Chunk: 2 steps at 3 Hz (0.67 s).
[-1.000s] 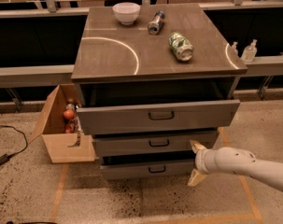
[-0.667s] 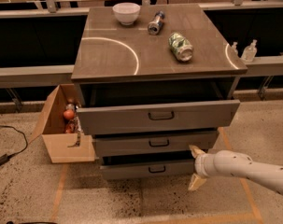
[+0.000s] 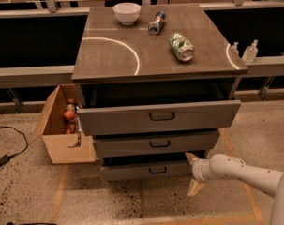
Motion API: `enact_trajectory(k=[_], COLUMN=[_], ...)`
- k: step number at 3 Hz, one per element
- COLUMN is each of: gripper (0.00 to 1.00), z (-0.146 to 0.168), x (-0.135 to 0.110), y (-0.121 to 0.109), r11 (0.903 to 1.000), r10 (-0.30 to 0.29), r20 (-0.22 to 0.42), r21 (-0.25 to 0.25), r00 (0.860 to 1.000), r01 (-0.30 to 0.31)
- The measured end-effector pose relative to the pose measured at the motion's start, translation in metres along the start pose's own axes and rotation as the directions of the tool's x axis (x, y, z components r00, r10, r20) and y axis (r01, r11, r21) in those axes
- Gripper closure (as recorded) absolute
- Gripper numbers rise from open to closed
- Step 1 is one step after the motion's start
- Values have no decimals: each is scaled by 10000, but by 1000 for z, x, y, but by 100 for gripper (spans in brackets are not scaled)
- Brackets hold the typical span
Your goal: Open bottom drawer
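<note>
The bottom drawer (image 3: pixel 146 170) is the slimmest grey-brown front at the foot of the cabinet, with a small dark bar handle (image 3: pixel 157 170) at its centre. It stands pulled out a little, with a dark gap above it. My gripper (image 3: pixel 194 173) is at the drawer's right end, low near the floor, on a white arm coming in from the right. Its two pale fingers (image 3: pixel 193 158) are spread apart, one above the other, and hold nothing.
The middle drawer (image 3: pixel 155 143) and the wide top drawer (image 3: pixel 158 116) stand pulled out above. A white bowl (image 3: pixel 126 12), a blue-and-silver can (image 3: pixel 156 22) and a green can (image 3: pixel 181 46) lie on the cabinet top (image 3: pixel 108 50). A cardboard box (image 3: pixel 62 139) stands at the left.
My gripper has shifted slightly left toward the bottom drawer's right end. The drawers have not visibly moved.
</note>
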<state>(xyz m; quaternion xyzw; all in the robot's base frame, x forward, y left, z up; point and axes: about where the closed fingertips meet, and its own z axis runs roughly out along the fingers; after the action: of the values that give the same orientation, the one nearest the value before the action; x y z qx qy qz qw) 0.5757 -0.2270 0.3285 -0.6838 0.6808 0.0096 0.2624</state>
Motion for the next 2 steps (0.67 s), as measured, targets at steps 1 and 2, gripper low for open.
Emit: enact_trajectory(k=[1,2], gripper=[0,0], z=[36,67], x=[9,16], y=[8,11], r11=[9987,9958], r10=[-364,-697], r20=[190,251], r21=[-355,-579], r00=[9992,9972], r01=[371,711])
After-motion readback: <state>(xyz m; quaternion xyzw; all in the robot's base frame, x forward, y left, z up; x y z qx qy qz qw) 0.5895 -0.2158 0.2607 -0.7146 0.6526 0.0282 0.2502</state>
